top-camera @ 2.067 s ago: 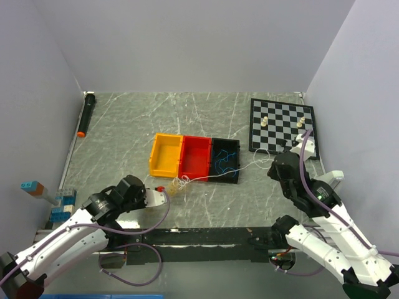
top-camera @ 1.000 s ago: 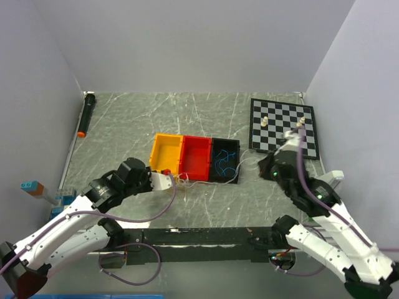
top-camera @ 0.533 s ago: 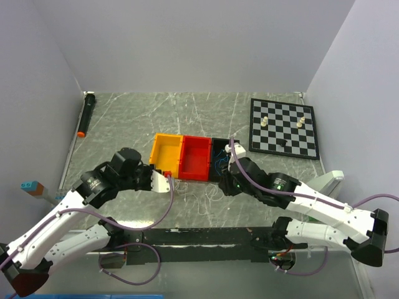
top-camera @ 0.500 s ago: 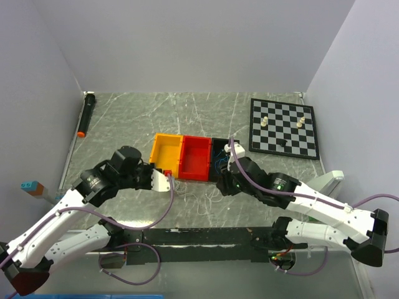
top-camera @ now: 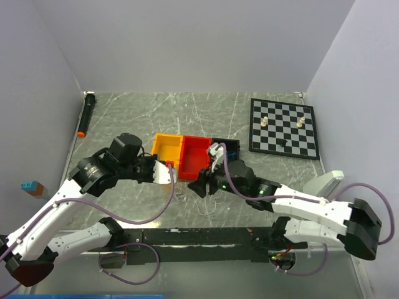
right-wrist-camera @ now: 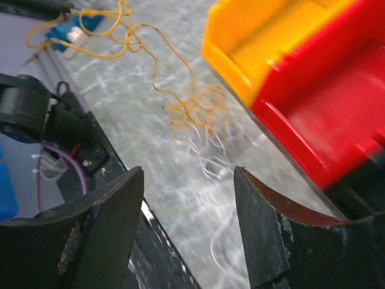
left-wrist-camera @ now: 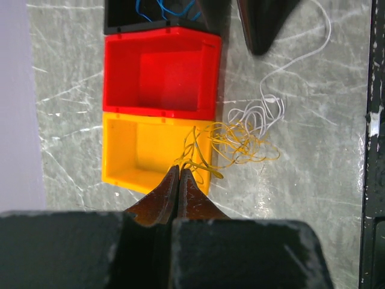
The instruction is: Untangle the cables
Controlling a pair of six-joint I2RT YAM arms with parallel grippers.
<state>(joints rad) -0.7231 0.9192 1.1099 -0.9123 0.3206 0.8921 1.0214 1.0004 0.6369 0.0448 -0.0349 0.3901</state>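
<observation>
Cables: a thin yellow wire (left-wrist-camera: 240, 144) and a thin white wire (left-wrist-camera: 264, 111) lie tangled on the grey marbled tabletop (left-wrist-camera: 313, 180), just beside the yellow plastic bin (left-wrist-camera: 117, 150) and red plastic bin (left-wrist-camera: 159, 75); a thin blue wire (left-wrist-camera: 174, 11) lies in the black bin (left-wrist-camera: 150, 26). Left gripper (left-wrist-camera: 179, 171), fingers pressed together, pinches a yellow strand; right gripper (right-wrist-camera: 186, 174) hangs wide above the tangle.

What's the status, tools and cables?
Left tool shut on yellow cable. Right tool open above white cable, snarled with yellow. Blue cable in black bin.
</observation>
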